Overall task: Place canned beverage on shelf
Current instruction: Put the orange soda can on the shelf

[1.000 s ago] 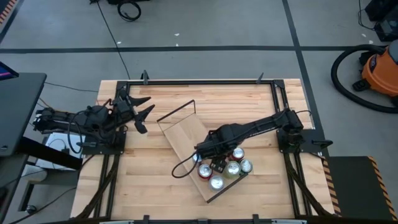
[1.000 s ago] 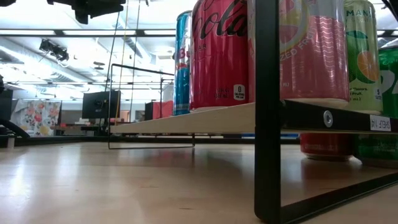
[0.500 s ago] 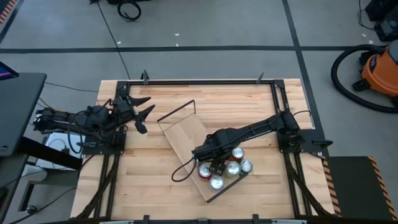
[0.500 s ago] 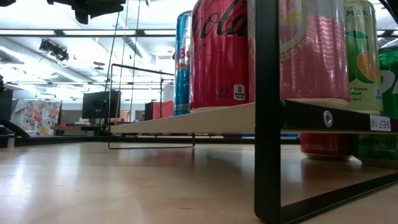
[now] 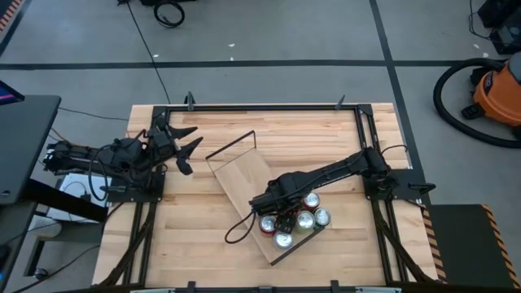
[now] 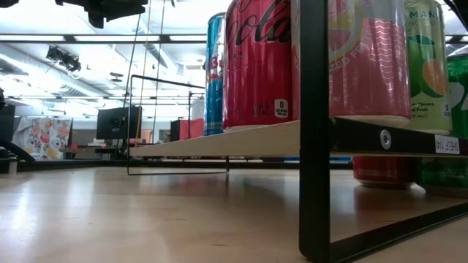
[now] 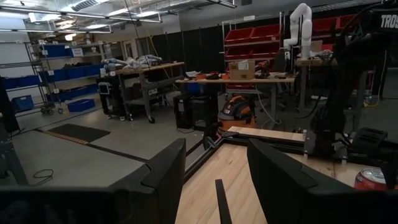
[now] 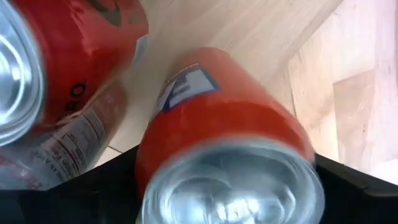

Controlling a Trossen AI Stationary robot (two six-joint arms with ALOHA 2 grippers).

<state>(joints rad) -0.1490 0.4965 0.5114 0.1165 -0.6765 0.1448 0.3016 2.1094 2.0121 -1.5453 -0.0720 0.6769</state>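
We see the right hand [image 5: 281, 218] reaching down over the cluster of cans on the shelf [image 5: 244, 181], which lies slantwise across the middle of the wooden surface [image 5: 342, 138]. In the right wrist view an orange can [image 8: 227, 149] stands upright on the light-wood board, filling the space between that hand's dark fingers, with a red can [image 8: 56, 81] just beside it. Whether the fingers are pressing the orange can or standing loose around it we cannot tell. From above, several silver can tops [image 5: 310, 200] sit grouped at the shelf's near end, close to its dark wire frame [image 5: 303, 241]. The low view shows the cans [image 6: 259, 62] standing on the board. The left hand [image 5: 189, 143] waits at the surface's left side, fingers spread and holding nothing.
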